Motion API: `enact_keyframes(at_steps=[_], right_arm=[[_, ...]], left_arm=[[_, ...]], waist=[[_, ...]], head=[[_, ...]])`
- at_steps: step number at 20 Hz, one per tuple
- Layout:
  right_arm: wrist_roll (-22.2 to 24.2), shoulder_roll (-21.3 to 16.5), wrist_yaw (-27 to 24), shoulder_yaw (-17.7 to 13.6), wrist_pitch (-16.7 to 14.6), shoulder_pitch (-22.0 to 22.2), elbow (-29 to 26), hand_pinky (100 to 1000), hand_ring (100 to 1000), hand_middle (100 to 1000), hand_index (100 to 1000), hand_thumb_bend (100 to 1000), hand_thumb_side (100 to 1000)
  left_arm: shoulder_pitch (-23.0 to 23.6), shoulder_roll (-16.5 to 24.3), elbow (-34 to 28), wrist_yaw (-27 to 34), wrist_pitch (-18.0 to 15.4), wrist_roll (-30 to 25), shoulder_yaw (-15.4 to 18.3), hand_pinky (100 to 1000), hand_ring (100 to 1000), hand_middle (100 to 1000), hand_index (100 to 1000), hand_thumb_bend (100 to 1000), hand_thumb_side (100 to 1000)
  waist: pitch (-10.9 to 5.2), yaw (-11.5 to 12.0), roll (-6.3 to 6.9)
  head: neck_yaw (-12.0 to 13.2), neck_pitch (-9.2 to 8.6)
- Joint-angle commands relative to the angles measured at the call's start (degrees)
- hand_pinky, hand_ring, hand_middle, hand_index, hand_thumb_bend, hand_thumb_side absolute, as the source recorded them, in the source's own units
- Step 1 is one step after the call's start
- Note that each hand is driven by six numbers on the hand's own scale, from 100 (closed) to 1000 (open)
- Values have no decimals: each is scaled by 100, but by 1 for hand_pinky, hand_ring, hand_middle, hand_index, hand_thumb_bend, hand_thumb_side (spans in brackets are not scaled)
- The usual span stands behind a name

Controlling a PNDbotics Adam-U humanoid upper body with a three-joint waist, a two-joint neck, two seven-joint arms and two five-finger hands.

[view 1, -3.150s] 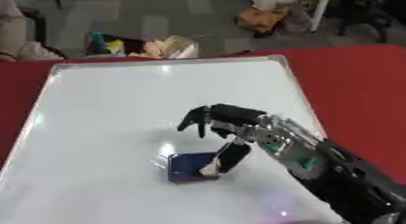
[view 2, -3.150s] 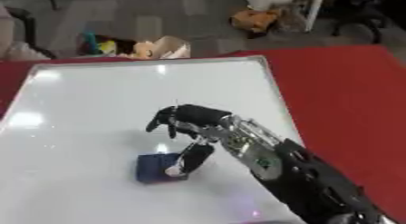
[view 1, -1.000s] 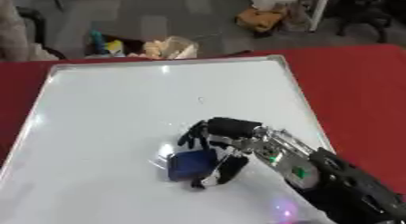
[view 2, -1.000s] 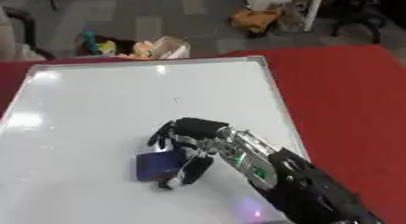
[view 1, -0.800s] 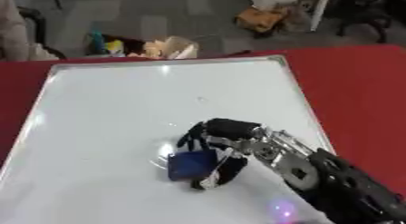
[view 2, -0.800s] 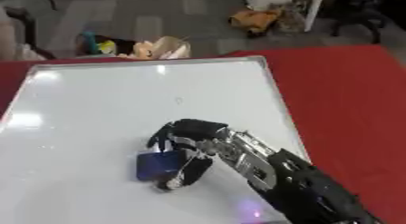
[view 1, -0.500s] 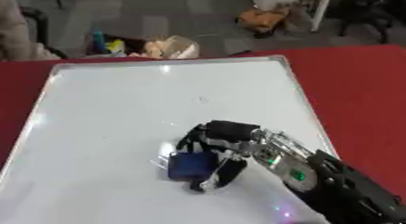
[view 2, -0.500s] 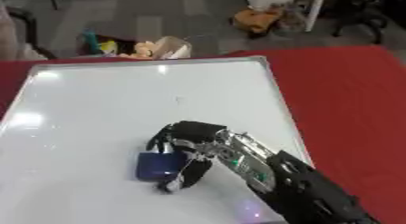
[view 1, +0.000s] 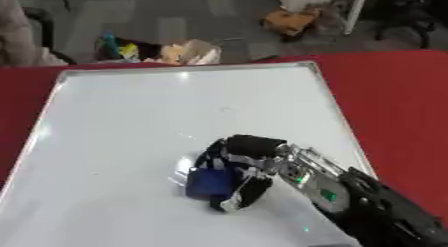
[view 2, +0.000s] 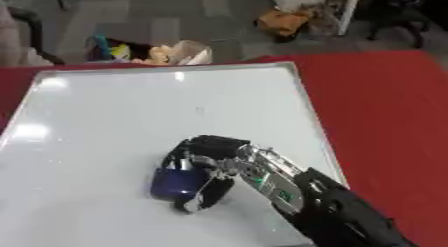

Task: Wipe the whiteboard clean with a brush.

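now: right hand wrapped on the brush, low on the board

right hand [view 1: 249, 163] comes in from the lower right, fingers [view 1: 234, 147] curled over the top of the blue brush [view 1: 210, 182] and the thumb hooked down its near side, so the brush sits enclosed between them. it looks pressed flat against the whiteboard [view 1: 131, 116], which makes sense for wiping: the grip from above lets the arm push down and drag the pad across the surface.

the brush lies under and just left of the fingers, in the lower middle of the board. beyond the fingertips, toward the far edge, a small faint mark [view 1: 226, 109] shows on the white; i cannot tell whether it is ink or glare. a dim smudge also sits just past the fingers. otherwise the board reads as mostly clean, but the wiping seems not to have begun, with a sweep away from the fingers toward that mark the likely need.

the red table [view 1: 394, 101] surrounds the board. the left hand shows in neither view.
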Motion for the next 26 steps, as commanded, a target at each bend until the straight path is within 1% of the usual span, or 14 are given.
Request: enact_keyframes(at_steps=[1, 5, 10, 11, 20, 26], right_arm=[[-10, -87, 67, -2, 15, -2, 34, 236, 541, 634, 856, 364, 362], [-19, -99, 61, -2, 33, 1, 11, 235, 541, 633, 856, 340, 352], [-22, -105, 57, 0, 59, 5, -5, 236, 541, 633, 855, 229, 307], [-23, -105, 57, 0, 65, 5, -7, 236, 541, 634, 855, 222, 304], [-38, -126, 42, -9, 92, 4, -44, 235, 542, 634, 854, 221, 306], [-71, -219, 21, -84, 157, -24, -188, 236, 544, 636, 855, 221, 309]], left_arm=[[-71, 91, -87, 16, -10, 8, 30, 500, 633, 620, 724, 742, 848], [-74, 91, -87, 16, -10, 7, 29, 499, 633, 620, 724, 742, 848], [-75, 91, -85, 17, -11, 8, 28, 500, 634, 620, 724, 741, 849], [-76, 91, -85, 17, -12, 8, 28, 500, 634, 620, 724, 741, 849], [-78, 94, -83, 15, -12, 7, 27, 500, 634, 620, 724, 741, 849], [-77, 103, -81, 11, -13, 10, 30, 499, 634, 620, 724, 742, 849]], waist=[[-77, 0, 16], [-79, -2, 18], [-79, -4, 21], [-78, -5, 21], [-78, -18, 25], [-86, -37, 28]], head=[[1, 45], [0, 45], [-1, 46], [-1, 47], [-2, 54], [2, 45]])
